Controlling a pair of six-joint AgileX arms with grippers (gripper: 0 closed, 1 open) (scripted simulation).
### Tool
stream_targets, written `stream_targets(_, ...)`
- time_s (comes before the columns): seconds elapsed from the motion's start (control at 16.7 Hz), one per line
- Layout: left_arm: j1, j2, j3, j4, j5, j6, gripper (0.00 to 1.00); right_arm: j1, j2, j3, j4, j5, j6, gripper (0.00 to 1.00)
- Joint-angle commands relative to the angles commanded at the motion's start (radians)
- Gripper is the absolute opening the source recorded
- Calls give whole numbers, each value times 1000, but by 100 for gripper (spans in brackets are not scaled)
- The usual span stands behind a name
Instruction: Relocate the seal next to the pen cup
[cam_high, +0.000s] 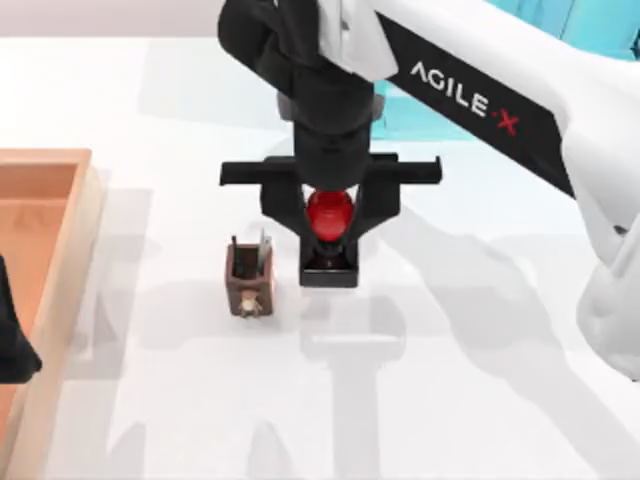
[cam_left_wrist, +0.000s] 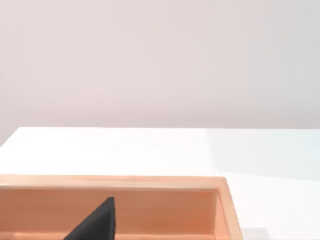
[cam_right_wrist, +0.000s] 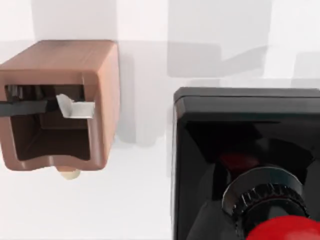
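The seal (cam_high: 330, 225), a black square block with a glossy red knob, stands upright on the white table just right of the pen cup (cam_high: 249, 282). A narrow strip of table separates them. My right gripper (cam_high: 330, 215) reaches down from the far side, its black fingers open on both sides of the red knob. In the right wrist view the seal (cam_right_wrist: 240, 160) looms close, with the brown pen cup (cam_right_wrist: 100, 100) beside it, dark pens and a grey piece inside. My left gripper (cam_high: 12, 340) is parked at the left edge over the wooden tray.
A shallow wooden tray (cam_high: 62, 290) lies along the table's left side, its rim (cam_left_wrist: 226, 200) also in the left wrist view. A teal object (cam_high: 600, 20) sits at the far right corner. Open white table stretches in front of the cup and seal.
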Motion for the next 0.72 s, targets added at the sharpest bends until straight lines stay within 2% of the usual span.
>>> stream_targets(0.36, 0, 0, 0, 0, 0, 0, 100, 0, 0, 0, 0, 0, 0, 98)
stream_targets(0.72, 0, 0, 0, 0, 0, 0, 100, 0, 0, 0, 0, 0, 0, 100)
